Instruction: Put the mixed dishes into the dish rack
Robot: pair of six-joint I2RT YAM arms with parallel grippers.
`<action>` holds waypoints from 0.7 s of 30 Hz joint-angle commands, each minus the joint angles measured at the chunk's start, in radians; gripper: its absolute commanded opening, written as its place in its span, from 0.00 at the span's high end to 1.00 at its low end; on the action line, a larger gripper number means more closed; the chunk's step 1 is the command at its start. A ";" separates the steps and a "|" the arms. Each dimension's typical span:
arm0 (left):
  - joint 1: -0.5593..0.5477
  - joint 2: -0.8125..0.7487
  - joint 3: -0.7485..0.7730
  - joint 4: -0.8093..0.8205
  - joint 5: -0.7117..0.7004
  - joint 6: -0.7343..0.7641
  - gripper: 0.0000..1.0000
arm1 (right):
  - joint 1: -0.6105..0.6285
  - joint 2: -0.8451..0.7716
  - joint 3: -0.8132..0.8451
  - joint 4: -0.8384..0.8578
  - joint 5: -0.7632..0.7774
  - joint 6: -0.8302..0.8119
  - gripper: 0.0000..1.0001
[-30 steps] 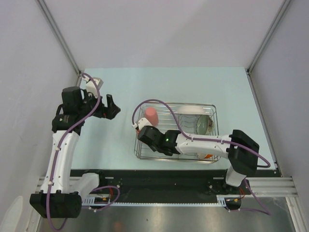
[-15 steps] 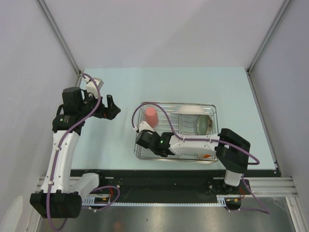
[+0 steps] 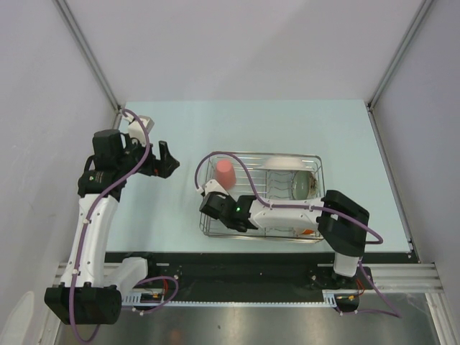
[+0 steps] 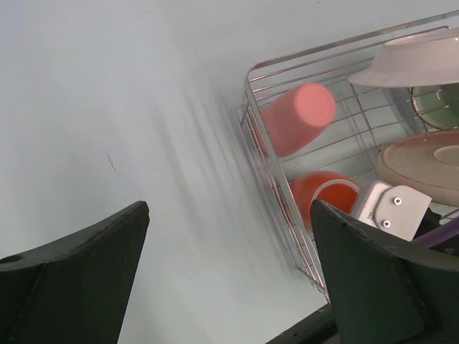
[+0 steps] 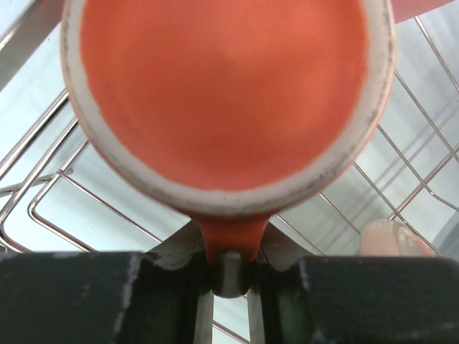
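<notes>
From above, your left gripper (image 3: 167,159) hangs over bare table (image 3: 158,215) in the left half of the frame, jaws wide apart and holding nothing. It is parked well clear of the rack (image 3: 259,153), probably so the other arm has room. Your right gripper (image 3: 213,190) reaches into the rack's near-left corner, just below the pink cup (image 3: 226,172). Its wrist hides whatever it carries. A white plate (image 3: 286,164) and a green bowl (image 3: 303,185) already sit at the rack's far right.

In the left wrist view, the mug (image 4: 324,195) shows at centre right, inside the rack's wires. It is below the tilted cup and beside the right gripper's white housing. The corner looks chosen because the other dishes fill the right side.

In the right wrist view, the mug's orange mouth fills the upper frame, facing the camera. Its handle (image 5: 229,233) runs down to bottom centre, where the jaws are clamped on it. That is a narrow hold, so the mug could swing. Whether it rests on the wires I cannot tell. Confirm that before you let go.
</notes>
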State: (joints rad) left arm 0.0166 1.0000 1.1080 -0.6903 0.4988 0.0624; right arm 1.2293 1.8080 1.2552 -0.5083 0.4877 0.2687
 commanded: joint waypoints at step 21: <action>0.013 -0.017 -0.011 0.041 0.009 0.004 0.00 | 0.045 -0.188 0.036 -0.070 -0.118 0.033 0.00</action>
State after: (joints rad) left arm 0.0193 1.0000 1.1080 -0.6888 0.4988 0.0631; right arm 1.2488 1.7763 1.2594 -0.6018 0.4480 0.2832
